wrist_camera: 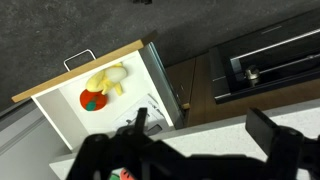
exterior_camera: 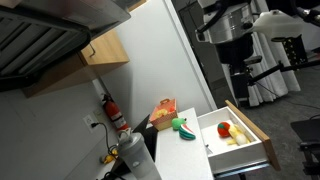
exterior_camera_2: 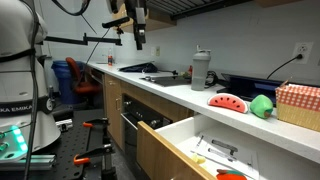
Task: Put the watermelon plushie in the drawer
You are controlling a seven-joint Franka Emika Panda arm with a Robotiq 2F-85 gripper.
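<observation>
The watermelon plushie (exterior_camera_2: pixel 227 101), a red slice with a green rind, lies on the white counter near a red checkered box. In an exterior view it shows as a green curve (exterior_camera: pixel 187 130) by the counter edge. A sliver of it shows at the bottom of the wrist view (wrist_camera: pixel 125 175). The drawer (exterior_camera_2: pixel 160 148) stands pulled out below the counter, white inside with a wood front, and it shows in an exterior view (exterior_camera: pixel 252 126) and in the wrist view (wrist_camera: pixel 140 75). My gripper (exterior_camera_2: pixel 138 32) hangs high above the counter, far from the plushie. In the wrist view it (wrist_camera: pixel 205 135) is open and empty.
A small green round item (exterior_camera_2: pixel 262 104) and the red checkered box (exterior_camera_2: pixel 298 102) sit beside the plushie. A red fruit toy (wrist_camera: pixel 92 99) and a yellow toy (wrist_camera: pixel 108 78) lie in the drawer. A grey jug (exterior_camera_2: pixel 202 68) and a cooktop (exterior_camera_2: pixel 160 77) stand on the counter.
</observation>
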